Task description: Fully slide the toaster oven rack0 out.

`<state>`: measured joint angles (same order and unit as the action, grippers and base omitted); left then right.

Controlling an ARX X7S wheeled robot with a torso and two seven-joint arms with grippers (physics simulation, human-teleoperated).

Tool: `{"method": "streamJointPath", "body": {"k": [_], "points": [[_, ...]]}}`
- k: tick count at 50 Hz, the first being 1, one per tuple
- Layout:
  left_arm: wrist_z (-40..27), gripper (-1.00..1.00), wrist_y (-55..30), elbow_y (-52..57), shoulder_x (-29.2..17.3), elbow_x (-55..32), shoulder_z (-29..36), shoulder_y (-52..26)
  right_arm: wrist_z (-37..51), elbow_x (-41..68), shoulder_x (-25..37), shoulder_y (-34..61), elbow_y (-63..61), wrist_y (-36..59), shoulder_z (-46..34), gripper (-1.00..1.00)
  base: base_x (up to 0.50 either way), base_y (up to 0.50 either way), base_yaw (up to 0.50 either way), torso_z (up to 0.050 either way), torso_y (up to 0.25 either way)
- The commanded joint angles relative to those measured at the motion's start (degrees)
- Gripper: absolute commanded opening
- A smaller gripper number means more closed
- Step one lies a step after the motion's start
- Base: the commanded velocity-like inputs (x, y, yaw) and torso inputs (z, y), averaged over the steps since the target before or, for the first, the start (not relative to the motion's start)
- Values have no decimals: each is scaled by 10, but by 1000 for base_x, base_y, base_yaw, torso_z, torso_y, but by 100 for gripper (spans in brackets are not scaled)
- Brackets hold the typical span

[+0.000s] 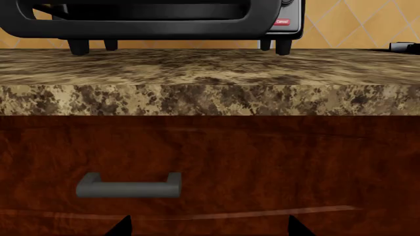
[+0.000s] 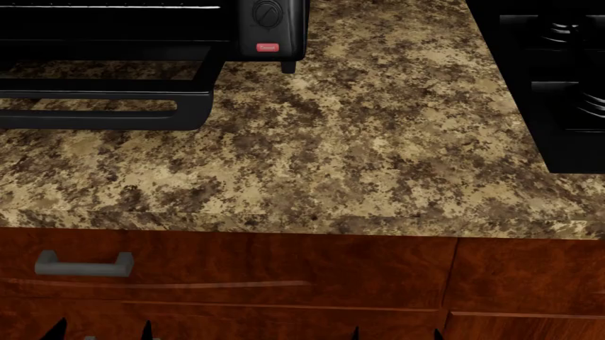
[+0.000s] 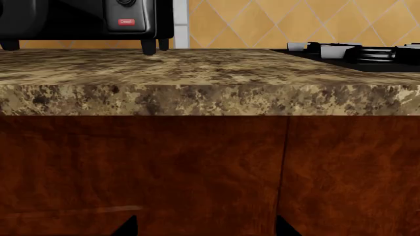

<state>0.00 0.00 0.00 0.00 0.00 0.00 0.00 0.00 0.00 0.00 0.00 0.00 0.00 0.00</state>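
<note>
Speckled granite counter (image 2: 378,156), one toaster oven (image 2: 142,28), one drawer handle (image 2: 83,264), two grippers' jaws spread

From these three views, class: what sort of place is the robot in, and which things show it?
Most likely a kitchen: a speckled stone countertop over wooden drawers, a black toaster oven standing on it, and a stove beside it against a tiled wall.

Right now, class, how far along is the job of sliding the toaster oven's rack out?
Done: the toaster oven door is already folded down. In hand: nothing; the left gripper and right gripper are low by the cabinet front. Left: reaching in and pulling the rack, which cannot be made out.
</note>
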Motion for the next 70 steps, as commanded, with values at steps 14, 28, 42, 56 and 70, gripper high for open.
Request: {"method": "streamJointPath", "body": {"k": [14,28,42,56,70], "points": [[-42,100,-90,140,-34,-20,39,23,42,28,65,15,-130,189,-68,100,0,0,0,0,0],[-67,100,-311,414,-62,-43,24,-5,36,32,98,120,-419,525,-87,100,0,0,0,0,0],[-65,100,-516,513,-91,-59,27,-154,18,43,113,307,-475,724,-97,100,0,0,0,0,0],[-71,100,-618,507,-103,-63,37,-286,-6,61,120,405,-469,783,-101,100,0,0,0,0,0],[-71,100,-618,496,-106,-70,24,-289,-7,67,124,406,-465,783,-104,100,0,0,0,0,0]]}}
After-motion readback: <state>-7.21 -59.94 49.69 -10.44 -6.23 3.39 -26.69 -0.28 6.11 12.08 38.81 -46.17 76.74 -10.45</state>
